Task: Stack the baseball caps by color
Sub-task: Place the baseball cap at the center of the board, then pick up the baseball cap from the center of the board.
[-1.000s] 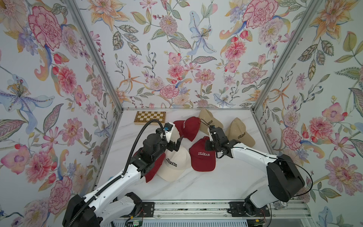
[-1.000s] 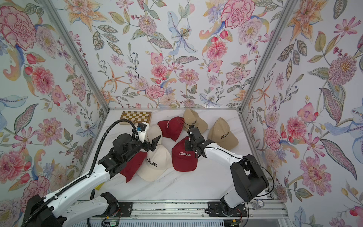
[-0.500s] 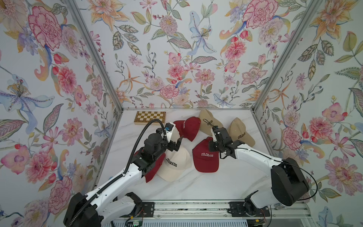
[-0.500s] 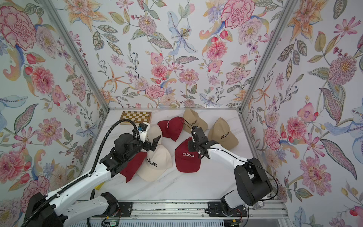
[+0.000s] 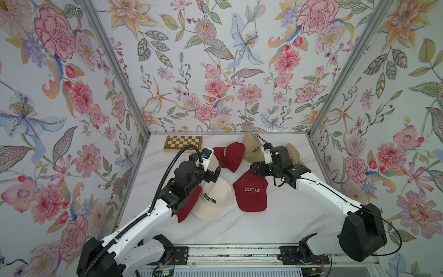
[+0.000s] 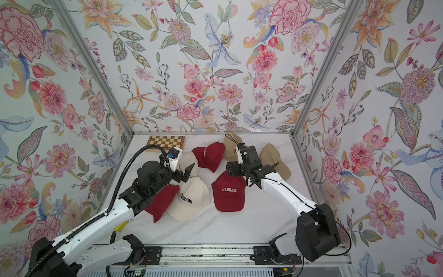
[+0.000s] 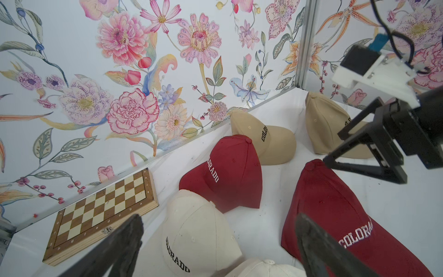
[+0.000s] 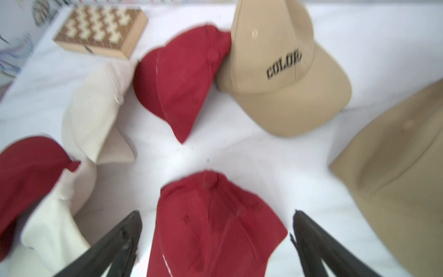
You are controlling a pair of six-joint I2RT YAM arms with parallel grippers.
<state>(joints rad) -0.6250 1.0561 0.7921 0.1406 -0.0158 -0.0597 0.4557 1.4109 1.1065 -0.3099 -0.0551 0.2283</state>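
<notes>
Floral wallpaper (image 5: 215,60) closed in the white marble tabletop (image 5: 299,215) on three sides, and a checkered chessboard (image 5: 183,144) lay flat on it at the foot of the wallpaper. Closest to the chessboard sat the first cream cap (image 7: 199,235). The left gripper (image 6: 189,172) hung at that cap's edge away from the chessboard, its jaws spread wide with nothing between them. Beyond the first cream cap from the chessboard lay the back red cap (image 5: 229,156), its crown touching the first tan cap (image 5: 253,148), which was farther again from the chessboard. Farthest from the chessboard was the second tan cap (image 5: 293,153), partly hidden by the right arm (image 5: 323,191).

Well away from the chessboard, toward the arms' bases, the second cream cap (image 5: 215,199) rested against the covered red cap (image 5: 189,203), half of which was hidden under the left arm (image 5: 148,215). Just beside the second cream cap, on its side away from the chessboard, lay the middle red cap (image 5: 251,194), brim pointing away from the chessboard. The right gripper (image 5: 256,170) stood at this cap's crown with jaws wide apart. In the right wrist view the crown lay between the fingers (image 8: 115,244) with bare table on either side, ungripped.
</notes>
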